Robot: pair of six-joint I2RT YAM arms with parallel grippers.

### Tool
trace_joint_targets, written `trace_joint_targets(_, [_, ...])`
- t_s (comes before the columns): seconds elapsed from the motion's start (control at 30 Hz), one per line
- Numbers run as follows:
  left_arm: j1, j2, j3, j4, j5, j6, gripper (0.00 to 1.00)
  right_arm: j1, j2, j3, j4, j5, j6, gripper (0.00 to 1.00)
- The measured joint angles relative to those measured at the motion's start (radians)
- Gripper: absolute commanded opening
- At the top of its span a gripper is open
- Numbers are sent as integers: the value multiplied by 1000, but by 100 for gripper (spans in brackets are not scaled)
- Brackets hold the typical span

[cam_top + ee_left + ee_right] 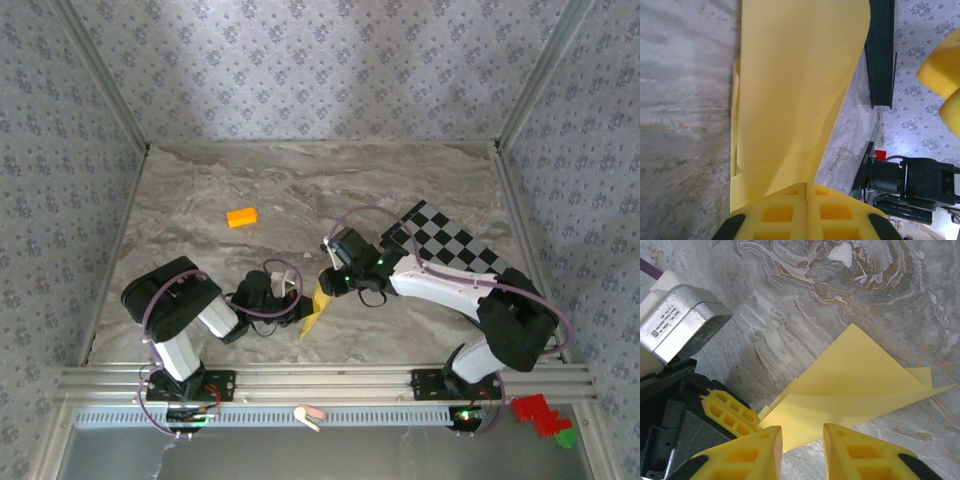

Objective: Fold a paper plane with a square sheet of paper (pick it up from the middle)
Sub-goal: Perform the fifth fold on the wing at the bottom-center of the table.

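A robotics lab test cell: floral-papered panels (300, 60) close three sides of the marble-look bench (300, 190). An aluminium rail (320, 380) along the bench's near edge carries the left arm (185, 315) and right arm (450, 290); a checkered board (455, 245) lies at the bench's right side.

1. Left arm (180, 310): black housings, white link, looped purple cable.
2. Right arm (450, 288): white links, black joints, purple cable.
3. Left gripper (807, 197), right gripper (802, 432): yellow fingers (745, 455) with square pockets, black mounts.
4. Bases (185, 392): black, green lights.

Walls (300, 60): pale grey wallpaper, small flower pattern, on three sides
Table (400, 180): grey marble-look top
Light: even, soft
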Motion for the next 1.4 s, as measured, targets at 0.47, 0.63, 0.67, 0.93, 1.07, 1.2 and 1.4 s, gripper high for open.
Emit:
trace_joint_targets(0.47, [24,54,-24,114,21,-40,0,13,29,-11,19,-6,-18,25])
trace_joint_targets(0.63, [27,55,-30,121,21,-50,0,17,30,-11,24,-9,-25,23])
trace_joint_targets(0.67, [29,56,-32,125,21,-52,0,17,30,-11,25,-12,-26,23])
trace_joint_targets(0.93, [39,84,-45,185,22,-83,0,40,75,-13,48,-27,-29,19])
trace_joint_targets(1.07, [43,105,-52,232,26,-101,0,49,98,-13,50,-31,-29,18])
trace_joint_targets(1.2, [46,123,-58,269,26,-118,0,49,111,-13,54,-31,-33,17])
trace_joint_targets(1.4, [49,138,-63,298,26,-131,0,49,141,-8,61,-30,-40,17])
